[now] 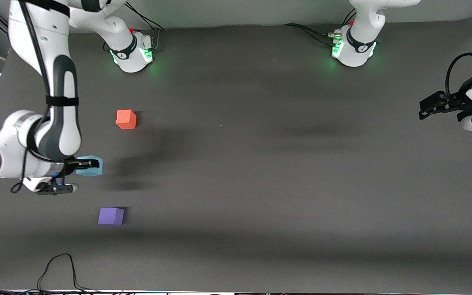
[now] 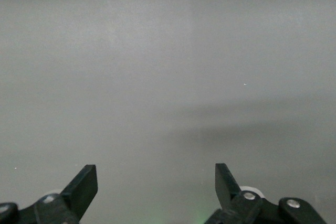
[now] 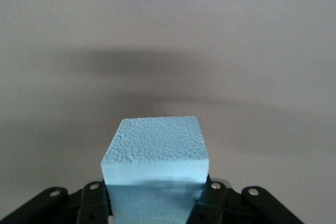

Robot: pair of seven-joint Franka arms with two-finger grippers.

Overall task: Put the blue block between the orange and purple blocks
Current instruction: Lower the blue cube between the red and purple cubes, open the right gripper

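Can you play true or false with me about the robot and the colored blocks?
1. The right pincer is squeezing the blue block. True.
2. The orange block is sitting on top of the purple block. False: they sit apart on the table, the purple one nearer the front camera.
3. The left pincer is holding a block. False: it is open and empty, waiting at its own end of the table.
4. The blue block is stacked on the orange block. False: it is in the right pincer, roughly between the orange and purple blocks.
5. There are three blocks. True.
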